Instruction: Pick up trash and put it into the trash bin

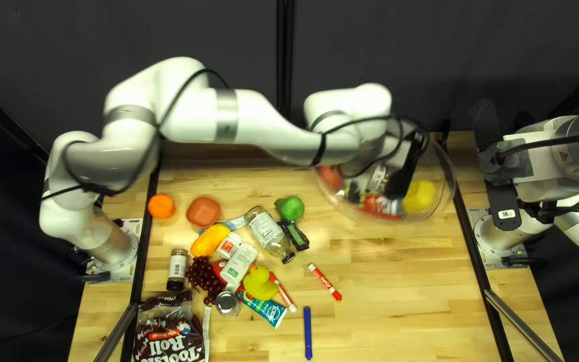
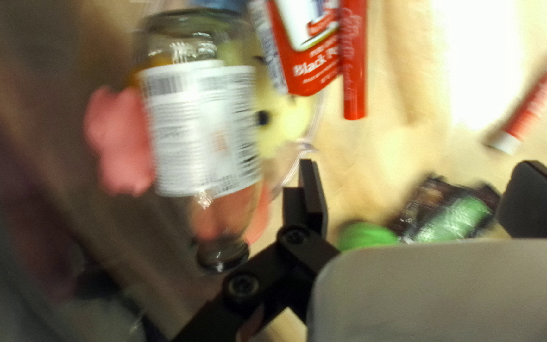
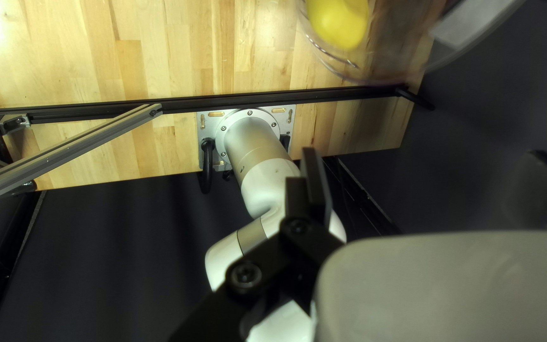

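"Where's the bin (image 1: 453, 191)?"
"Under my left gripper (image 1: 407, 169): clear, with a curved rim. Those fingers are spread, holding nothing."
"And the right gripper (image 1: 494, 167)?"
"Right of the bin, also spread and holding nothing. Only its wrist view shows the arm's base (image 3: 250, 126) whole."
"Any trash?"
"A crinkled, glossy brown bag (image 1: 169, 335), left of the bin and nearer the table's near edge. Inside the bin lies a bottle (image 2: 201, 130); the left wrist view shows it best, since my arm partly covers it in the top left view. It's clear and rounded, with a white label; its long axis runs roughly along the gripper, cap end toward it."
"Others?"
"Another bottle (image 1: 267, 231), left of the bin, cap slanting toward the near edge."
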You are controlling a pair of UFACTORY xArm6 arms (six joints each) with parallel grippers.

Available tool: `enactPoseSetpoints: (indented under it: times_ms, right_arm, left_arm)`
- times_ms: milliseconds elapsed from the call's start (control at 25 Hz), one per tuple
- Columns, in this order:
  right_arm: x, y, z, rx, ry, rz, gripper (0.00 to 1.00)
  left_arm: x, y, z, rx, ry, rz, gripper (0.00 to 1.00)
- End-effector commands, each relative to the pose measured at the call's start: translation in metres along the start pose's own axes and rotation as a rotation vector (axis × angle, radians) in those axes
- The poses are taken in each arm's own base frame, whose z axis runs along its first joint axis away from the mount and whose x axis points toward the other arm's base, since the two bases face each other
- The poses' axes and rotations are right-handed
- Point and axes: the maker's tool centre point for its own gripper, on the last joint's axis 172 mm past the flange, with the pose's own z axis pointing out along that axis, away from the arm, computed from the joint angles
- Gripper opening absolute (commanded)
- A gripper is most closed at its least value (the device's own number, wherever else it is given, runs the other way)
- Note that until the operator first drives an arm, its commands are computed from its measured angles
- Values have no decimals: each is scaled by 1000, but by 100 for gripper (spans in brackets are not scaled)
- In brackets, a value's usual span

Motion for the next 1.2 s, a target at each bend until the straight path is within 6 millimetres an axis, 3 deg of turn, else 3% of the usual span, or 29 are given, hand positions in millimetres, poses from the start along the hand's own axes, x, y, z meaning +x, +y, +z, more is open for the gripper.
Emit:
enactPoseSetpoints:
  times_ms: [40, 200, 400, 440, 520, 680, 800, 840, 880, 960, 1120, 1200]
  right_arm:
    - [0, 0, 0, 0, 0, 0, 100]
    - [0, 0, 0, 0, 0, 0, 100]
    - [0, 0, 0, 0, 0, 0, 100]
    - [0, 0, 0, 0, 0, 0, 100]
    - [0, 0, 0, 0, 0, 0, 100]
    - [0, 0, 0, 0, 0, 0, 100]
    - [0, 0, 0, 0, 0, 0, 100]
    - [0, 0, 0, 0, 0, 0, 100]
    - [0, 0, 0, 0, 0, 0, 100]
    - [0, 0, 0, 0, 0, 0, 100]
    - [0, 0, 0, 0, 0, 0, 100]
    - [0, 0, 0, 0, 0, 0, 100]
  left_arm:
    - [-4, 46, 17, -52, -18, 117, 100]
    - [-13, 46, 8, -46, -30, 136, 100]
    - [-6, 50, -47, 17, -47, 145, 100]
    - [-2, 59, -70, 47, -54, 149, 100]
    - [0, 80, -96, 88, -62, 158, 100]
    - [5, 127, -115, 132, -63, 183, 100]
    - [7, 167, -104, 136, -48, 216, 100]
    - [6, 188, -89, 135, -38, 233, 100]
    - [5, 196, -82, 133, -34, 241, 100]
    - [-1, 221, -47, 127, -19, 257, 100]
    - [-11, 236, 0, 118, -6, 263, 100]
    - [-10, 236, 14, 114, -16, 267, 100]
